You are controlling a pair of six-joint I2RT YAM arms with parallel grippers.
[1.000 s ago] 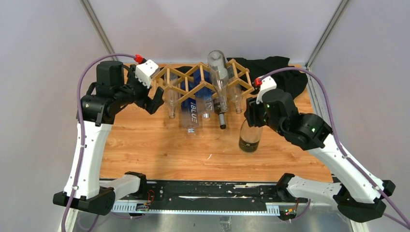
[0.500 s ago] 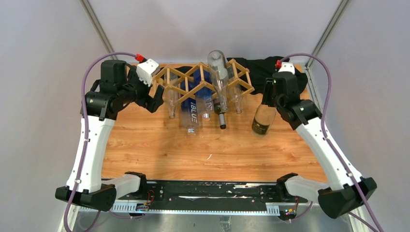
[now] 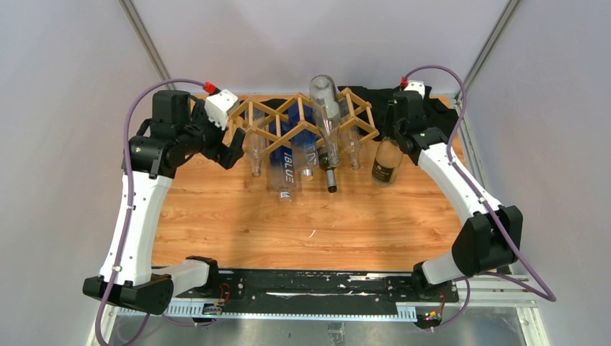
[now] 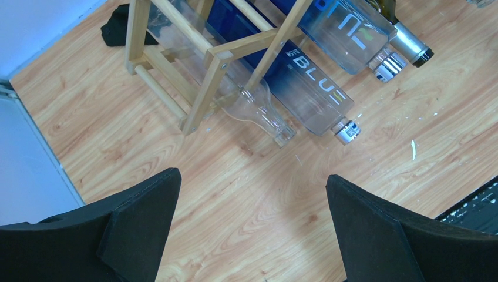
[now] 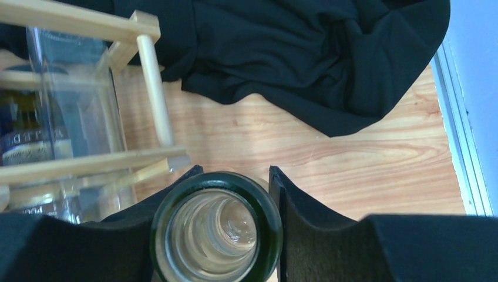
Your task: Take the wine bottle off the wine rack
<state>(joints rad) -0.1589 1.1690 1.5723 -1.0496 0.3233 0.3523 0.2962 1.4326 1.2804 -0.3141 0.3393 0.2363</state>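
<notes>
The wine rack (image 3: 302,119), a tan wooden lattice, stands at the back of the table with several bottles in it. My right gripper (image 3: 395,128) is shut on the neck of a clear wine bottle (image 3: 385,166). The bottle hangs roughly upright just right of the rack's right end. In the right wrist view the bottle's open mouth (image 5: 216,229) sits between the fingers of the right gripper (image 5: 235,171), with the rack's end post (image 5: 154,88) close on the left. My left gripper (image 3: 229,150) is open and empty by the rack's left end (image 4: 199,88); its jaws (image 4: 252,179) stand wide over bare wood.
A clear bottle lettered BLUE (image 3: 286,166), a dark-capped bottle (image 3: 330,162) and other clear bottles poke out of the rack's front. A black cloth (image 3: 425,108) lies at the back right, behind the held bottle. Enclosure walls stand on both sides.
My right arm has carried the wine bottle from just in front of the rack's right end back and a little right, to beside it. The left arm has barely moved.
</notes>
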